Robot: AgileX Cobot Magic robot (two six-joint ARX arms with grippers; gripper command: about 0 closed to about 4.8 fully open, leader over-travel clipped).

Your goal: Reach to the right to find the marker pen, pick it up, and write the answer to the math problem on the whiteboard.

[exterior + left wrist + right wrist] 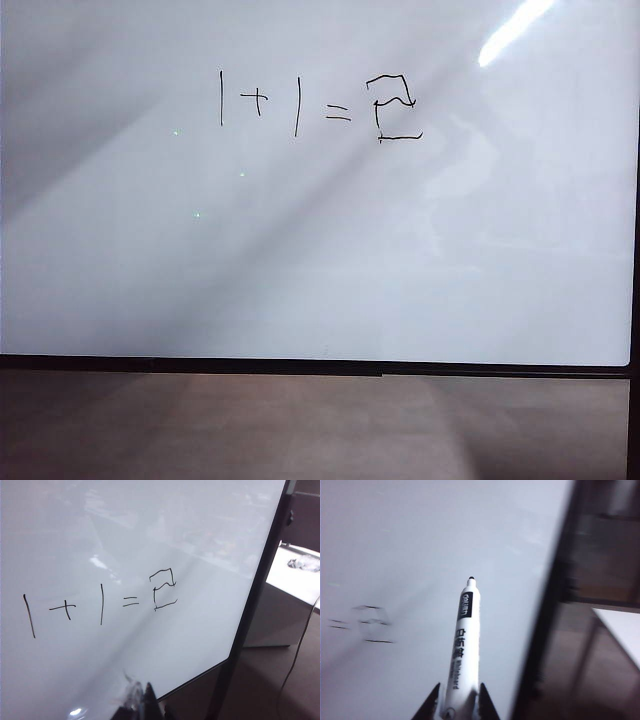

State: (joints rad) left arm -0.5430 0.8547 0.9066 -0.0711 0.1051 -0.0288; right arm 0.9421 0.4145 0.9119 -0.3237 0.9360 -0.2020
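The right gripper (455,700) has its fingers clamped on the marker pen (464,645), tip clear of the whiteboard (300,260). Beside the math problem (285,103) stands a scrawled answer (393,108). The left gripper (142,702) shows only its tips near the board's lower edge; they are shut on nothing.

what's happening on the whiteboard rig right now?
The whiteboard shows the math problem, 1 + 1 =, with a shaky boxy answer already drawn after the equals sign. In its wrist view, the right claw is shut on the marker pen, cap off, tip pointing at the board but off it, beside the writing. The left claw barely shows at the frame edge of its wrist view, facing the board; it is shut on nothing. Neither arm appears in the exterior view.
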